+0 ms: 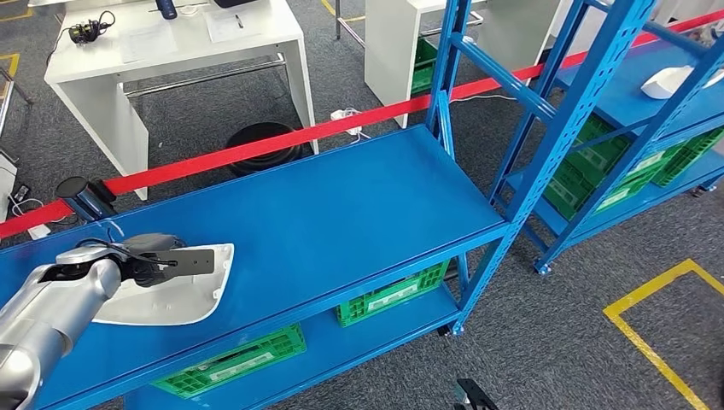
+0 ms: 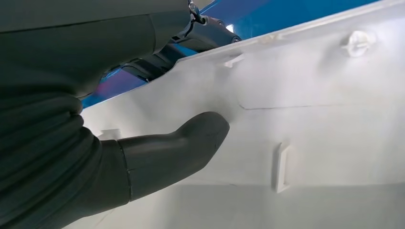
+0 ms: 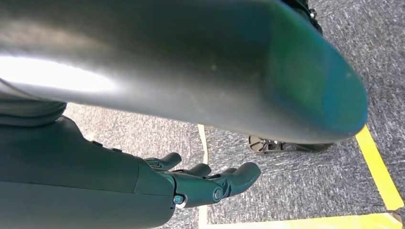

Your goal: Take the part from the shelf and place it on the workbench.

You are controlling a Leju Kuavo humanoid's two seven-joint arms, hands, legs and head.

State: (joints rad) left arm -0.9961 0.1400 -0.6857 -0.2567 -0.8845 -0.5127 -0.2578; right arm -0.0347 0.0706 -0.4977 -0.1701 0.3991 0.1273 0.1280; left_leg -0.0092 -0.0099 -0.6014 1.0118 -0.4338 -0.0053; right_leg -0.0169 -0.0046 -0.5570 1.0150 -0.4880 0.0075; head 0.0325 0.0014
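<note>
A white moulded part point(image 1: 162, 303) lies at the left end of the blue shelf's top board point(image 1: 341, 213). My left hand point(image 1: 149, 256) sits on the part's far rim. In the left wrist view its thumb point(image 2: 181, 143) presses on the part's pale inner face point(image 2: 325, 119), while the dark fingers point(image 2: 200, 36) curl over the rim on the other side, so the hand grips the part. My right hand point(image 3: 205, 183) hangs low over grey carpet, fingers loosely apart and holding nothing.
Green crates point(image 1: 393, 295) fill the shelf's lower level. A second blue rack point(image 1: 598, 111) at the right carries another white part point(image 1: 670, 81). Red barrier tape point(image 1: 299, 137) runs behind the shelf, with white tables point(image 1: 171, 51) beyond. Yellow floor lines point(image 1: 657, 342) mark the carpet at right.
</note>
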